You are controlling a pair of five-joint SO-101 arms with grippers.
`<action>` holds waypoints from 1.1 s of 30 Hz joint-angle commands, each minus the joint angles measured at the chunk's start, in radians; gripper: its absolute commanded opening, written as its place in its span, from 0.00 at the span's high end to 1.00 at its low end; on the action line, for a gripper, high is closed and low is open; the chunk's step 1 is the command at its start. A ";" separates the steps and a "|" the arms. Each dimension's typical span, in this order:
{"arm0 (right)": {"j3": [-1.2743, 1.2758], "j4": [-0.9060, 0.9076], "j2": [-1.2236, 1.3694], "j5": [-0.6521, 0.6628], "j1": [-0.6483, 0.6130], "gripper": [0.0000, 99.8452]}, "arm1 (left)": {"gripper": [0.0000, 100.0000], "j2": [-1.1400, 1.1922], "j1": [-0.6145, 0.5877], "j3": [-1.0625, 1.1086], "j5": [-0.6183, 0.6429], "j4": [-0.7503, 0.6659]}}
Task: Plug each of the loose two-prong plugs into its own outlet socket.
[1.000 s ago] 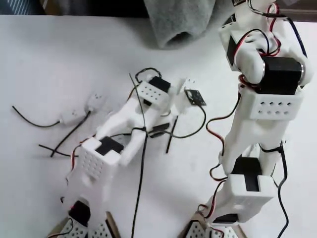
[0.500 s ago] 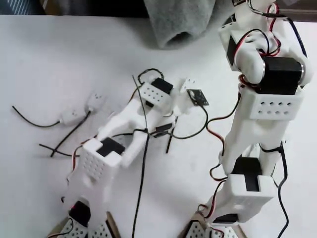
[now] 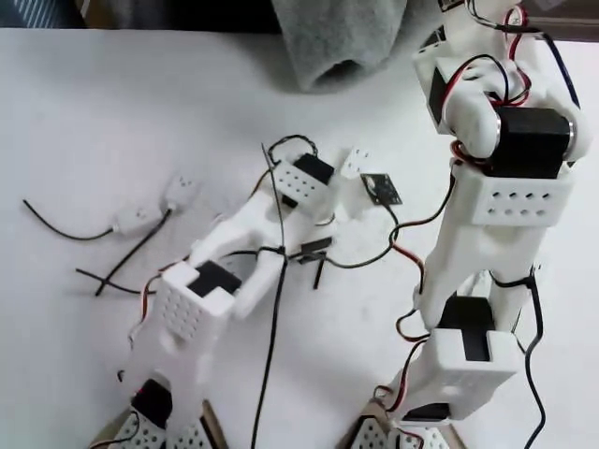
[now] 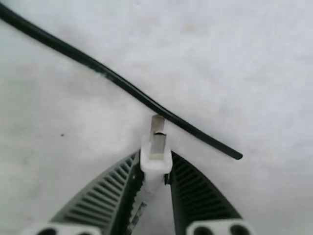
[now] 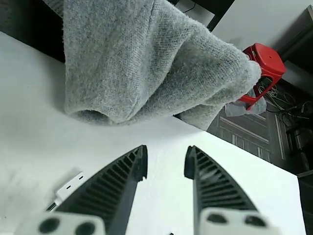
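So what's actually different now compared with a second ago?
The left arm has slid a little to the right across the table, carrying the white two-prong plug that the left gripper holds clamped. The right arm, its open right gripper, the grey cloth and the wired white piece at the table's left stayed put.

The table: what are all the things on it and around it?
table: one, white, under everything
plug: one, white, gripped in the left fingers
socket: one, white, on the table near the cloth
corded pieces: two, white, left of the left arm
cords: several, black, across the table
cloth: one, grey, table's far edge
stool: one, red, behind the table
left fingers: two, dark, shut on the plug
right fingers: two, dark, open above the table
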 commanded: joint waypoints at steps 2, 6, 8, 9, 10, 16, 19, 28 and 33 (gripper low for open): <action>-0.031 0.005 -0.002 -0.008 0.007 0.86 | 0.91 -0.016 0.028 -0.003 0.011 -0.028; -0.031 0.005 -0.002 -0.008 0.007 0.86 | 0.94 -0.016 0.028 -0.003 0.011 -0.029; -0.031 0.005 -0.002 -0.008 0.007 0.86 | 0.98 -0.018 0.028 -0.003 0.011 -0.031; -0.031 0.005 -0.002 -0.008 0.007 0.86 | 0.97 -0.018 0.028 -0.003 0.012 -0.041; -0.031 0.005 -0.002 -0.006 0.007 0.86 | 0.98 -0.019 0.028 -0.003 0.023 -0.054; -0.031 0.005 -0.002 -0.006 0.007 0.86 | 0.98 -0.022 0.035 -0.044 0.178 -0.061; -0.031 0.005 -0.002 -0.005 0.007 0.86 | 0.98 -0.024 0.051 -0.083 0.186 -0.009; -0.034 0.002 -0.008 -0.009 0.027 0.86 | 0.98 -0.306 0.082 0.137 0.264 -0.107; -0.037 -0.001 -0.035 -0.009 0.073 0.86 | 0.98 -0.490 0.051 0.402 0.272 -0.344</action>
